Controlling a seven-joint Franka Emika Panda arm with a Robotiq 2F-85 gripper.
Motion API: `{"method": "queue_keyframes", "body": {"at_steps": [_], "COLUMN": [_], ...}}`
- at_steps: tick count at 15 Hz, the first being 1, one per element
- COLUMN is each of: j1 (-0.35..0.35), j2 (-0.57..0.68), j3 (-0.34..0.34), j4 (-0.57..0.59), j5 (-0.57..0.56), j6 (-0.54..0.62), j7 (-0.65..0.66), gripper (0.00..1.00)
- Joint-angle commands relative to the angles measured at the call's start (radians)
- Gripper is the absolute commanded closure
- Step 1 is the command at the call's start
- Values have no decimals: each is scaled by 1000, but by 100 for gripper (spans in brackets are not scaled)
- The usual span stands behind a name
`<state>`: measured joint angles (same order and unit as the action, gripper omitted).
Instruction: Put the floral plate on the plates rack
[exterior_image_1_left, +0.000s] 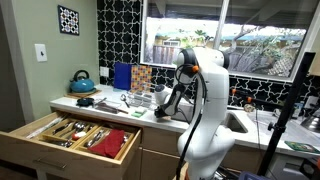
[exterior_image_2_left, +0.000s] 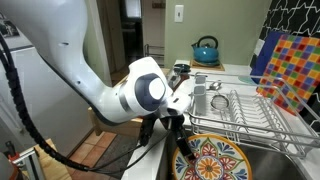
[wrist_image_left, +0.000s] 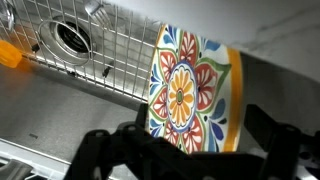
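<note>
Floral plate (exterior_image_2_left: 212, 160) lay just beside the wire rack (exterior_image_2_left: 245, 105), past its front edge, with its painted face showing to the wrist camera. The white arm (exterior_image_2_left: 60, 60) reached down in front of the rack. The hand (exterior_image_2_left: 182, 155) hung open over the plate, dark fingers (wrist_image_left: 100, 150) spread either side.

Exterior views share kettle (exterior_image_1_left: 83, 80) (exterior_image_2_left: 205, 48); wrist looks down on plates rack (wrist_image_left: 100, 50).
</note>
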<state>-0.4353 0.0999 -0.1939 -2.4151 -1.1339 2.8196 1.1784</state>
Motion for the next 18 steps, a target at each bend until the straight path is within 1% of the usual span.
{"method": "queue_keyframes", "body": {"at_steps": [1, 2, 3, 7, 8, 9, 10, 11, 12, 13, 15, 16, 17, 18], "j1": [2, 1, 1, 0, 0, 0, 0, 0, 0, 0, 1, 1, 1, 1], "j2": [18, 21, 24, 33, 34, 36, 37, 39, 39, 41, 41, 41, 41, 40], "j3": [-3, -3, -4, -4, -3, -3, -3, -3, -3, -3, -3, -3, -3, -3], "j4": [5, 5, 6, 7, 7, 7, 8, 8, 9, 10, 11, 11, 12, 12], "j5": [-16, -10, -13, -9, -8, -7, -6, -7, -7, -8, -9, -10, -10, -11], "j6": [-18, -15, -12, -7, -6, -5, -5, -4, -3, -4, -3, -3, -4, -4], "j7": [29, 26, 28, 26, 25, 26, 26, 28, 27, 31, 35, 37, 38, 40], "gripper": [16, 22, 18, 32, 31, 40, 37, 39, 46, 45, 53, 53, 62, 60]}}
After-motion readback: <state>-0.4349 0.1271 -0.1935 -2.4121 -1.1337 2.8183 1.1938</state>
